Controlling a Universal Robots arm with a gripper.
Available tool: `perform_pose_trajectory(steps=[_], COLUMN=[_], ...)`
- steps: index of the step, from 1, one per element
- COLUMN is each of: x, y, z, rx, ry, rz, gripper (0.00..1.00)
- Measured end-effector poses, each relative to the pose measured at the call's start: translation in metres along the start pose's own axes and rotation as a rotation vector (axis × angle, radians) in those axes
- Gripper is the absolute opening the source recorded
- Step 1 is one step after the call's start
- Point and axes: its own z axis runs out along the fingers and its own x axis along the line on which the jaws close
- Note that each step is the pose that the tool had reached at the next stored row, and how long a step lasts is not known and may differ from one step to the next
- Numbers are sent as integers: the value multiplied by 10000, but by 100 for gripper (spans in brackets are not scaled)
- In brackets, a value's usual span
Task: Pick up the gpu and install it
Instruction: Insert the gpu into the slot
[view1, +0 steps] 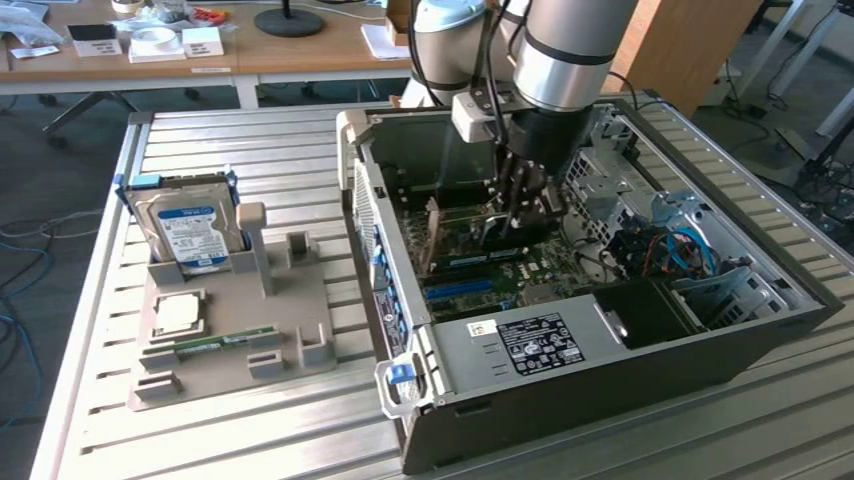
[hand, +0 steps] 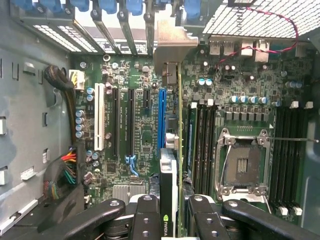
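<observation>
Inside the computer case (view1: 747, 350), the jaws are clenched on the gpu (hand: 169, 170), held edge-on over the motherboard (hand: 140, 135) beside the blue slot (hand: 161, 115). Probable risk: a sideways offset would jam the connector edge against the slot.

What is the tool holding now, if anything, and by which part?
The tool holds the graphics card, clamped across its two faces at the black cooler block, away from the metal bracket.
</observation>
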Motion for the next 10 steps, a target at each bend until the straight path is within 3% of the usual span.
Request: perform_pose_trajectory(steps=[10], x=[0], y=[35], z=[5], rx=[0], ry=[1], rz=[-1], gripper=[27])
